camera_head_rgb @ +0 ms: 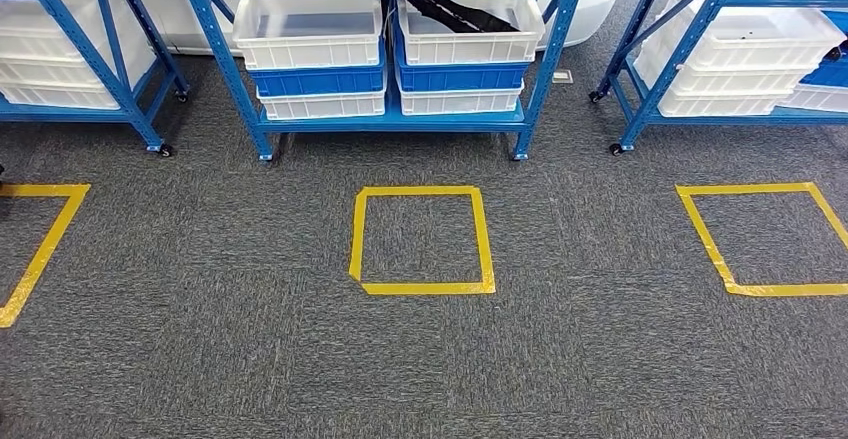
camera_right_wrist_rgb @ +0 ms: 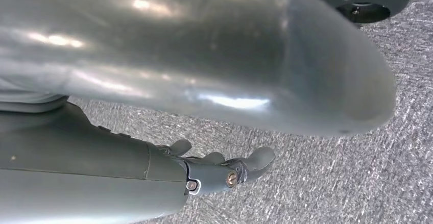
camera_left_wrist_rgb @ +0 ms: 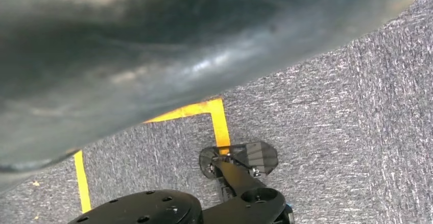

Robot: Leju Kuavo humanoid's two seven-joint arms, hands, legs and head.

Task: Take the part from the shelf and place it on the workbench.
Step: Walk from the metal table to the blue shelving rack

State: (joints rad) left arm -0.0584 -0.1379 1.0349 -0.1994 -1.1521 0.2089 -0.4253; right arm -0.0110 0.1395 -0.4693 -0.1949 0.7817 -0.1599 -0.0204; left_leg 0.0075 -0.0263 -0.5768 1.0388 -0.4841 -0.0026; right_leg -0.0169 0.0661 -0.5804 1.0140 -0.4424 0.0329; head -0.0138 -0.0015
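Grey right hand [camera_right_wrist_rgb: 224, 170] over carpet, fingers loosely apart, empty; left hand's state unclear.

The right hand [camera_right_wrist_rgb: 214, 170] has a smooth matte grey-green shell, with a seam where the broad cover meets the finger section. Two small round fasteners sit along its side: a brass-coloured screw head and a silvery ring beside it. The fingers [camera_right_wrist_rgb: 260, 157] are the same grey, with rounded tips. Above them bulges a glossy silver-grey casing that catches bright highlights.
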